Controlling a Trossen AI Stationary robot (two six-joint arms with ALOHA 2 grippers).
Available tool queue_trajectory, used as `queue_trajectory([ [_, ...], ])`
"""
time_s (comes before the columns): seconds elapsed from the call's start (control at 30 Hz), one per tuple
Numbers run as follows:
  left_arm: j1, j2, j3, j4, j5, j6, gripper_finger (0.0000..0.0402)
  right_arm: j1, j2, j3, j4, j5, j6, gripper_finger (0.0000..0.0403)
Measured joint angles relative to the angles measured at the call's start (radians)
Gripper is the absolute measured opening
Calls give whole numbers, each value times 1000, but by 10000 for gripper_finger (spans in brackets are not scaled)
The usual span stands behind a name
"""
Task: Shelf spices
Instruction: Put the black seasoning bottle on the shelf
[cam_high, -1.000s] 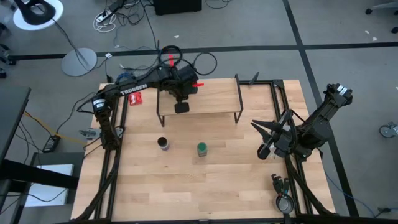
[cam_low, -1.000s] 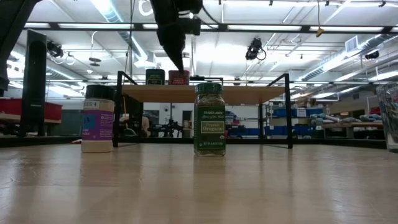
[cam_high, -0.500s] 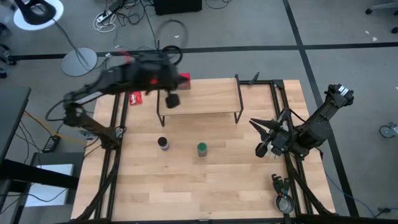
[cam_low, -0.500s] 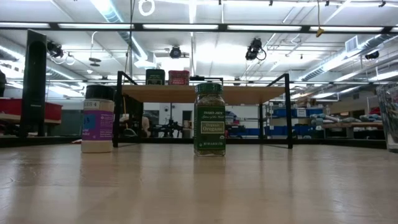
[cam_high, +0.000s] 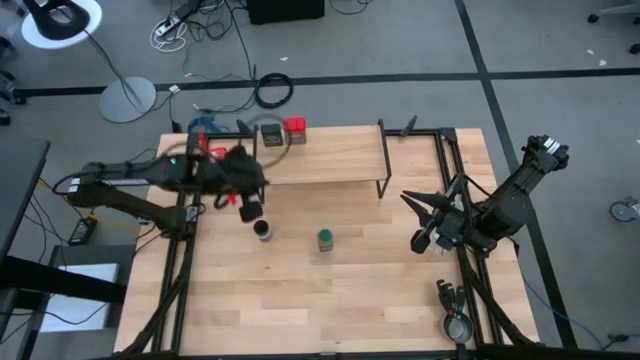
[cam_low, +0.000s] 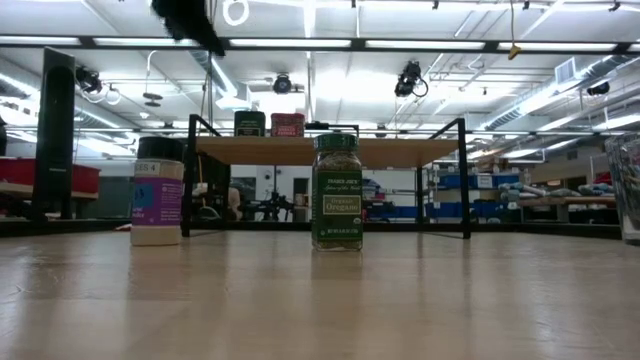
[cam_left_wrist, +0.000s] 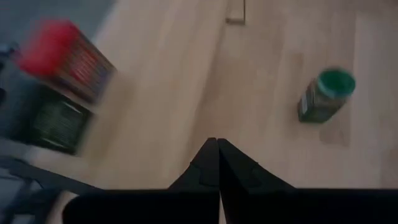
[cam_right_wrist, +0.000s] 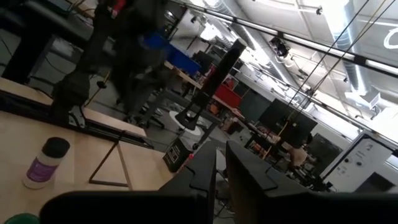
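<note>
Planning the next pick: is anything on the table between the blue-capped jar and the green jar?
No. In the high view only bare wood lies between the blue-capped jar and the green jar; the low view shows the same gap.

A lab: exposed ceiling ducts (cam_low: 560, 75), workbenches (cam_low: 560, 205), floor cables (cam_high: 210, 25).

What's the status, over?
Left hand shut, empty, above the dark jar. Right hand parked at the table's right edge. Both tins on the shelf; dark jar and green jar still on the table. Nothing in the way.
</note>
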Motion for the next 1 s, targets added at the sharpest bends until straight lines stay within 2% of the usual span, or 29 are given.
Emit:
queue_trajectory([
  [0.17,-60,-11,-197,180,-4,-93,0,-15,1,0,0,-23,35,39],
  [0.3,-105,-11,-287,274,-48,-148,0,-35,7,0,-2,-72,86,39],
  [0.4,-147,-21,-295,259,-115,-194,0,-50,18,0,-6,-90,110,39],
  [0.57,-250,-86,-286,285,-158,-197,0,-81,37,0,-7,-98,126,39],
  [0.8,-437,-280,-284,441,-269,-70,0,-101,49,0,-10,-100,126,39],
  [0.87,-478,-336,-284,428,-327,-65,0,-102,49,0,-17,-100,125,39],
  [1.0,-503,-388,-307,321,-341,-131,4,-101,49,0,-18,-98,117,39],
])
